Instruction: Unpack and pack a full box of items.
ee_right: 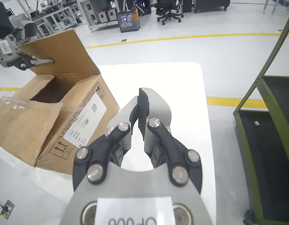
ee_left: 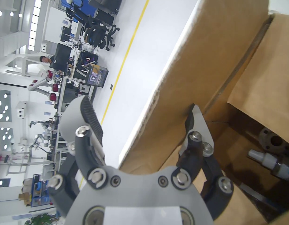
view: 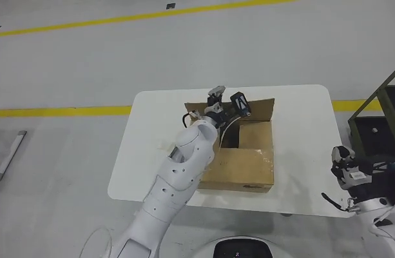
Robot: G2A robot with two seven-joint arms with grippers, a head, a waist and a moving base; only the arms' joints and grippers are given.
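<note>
Left end effector (ee_left: pixel 139 108) spread astride box flap (ee_left: pixel 205 47), white-capped bottle (ee_left: pixel 266 159) inside; right end effector (ee_right: pixel 141 100) pressed together.

Open cardboard box (view: pixel 239 171), seemingly part-filled

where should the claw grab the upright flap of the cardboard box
Probably best to pinch the upright flap by its free top edge, coming from above with one finger on each face: it is a thin panel standing up. The open left claw straddles its edge.
</note>
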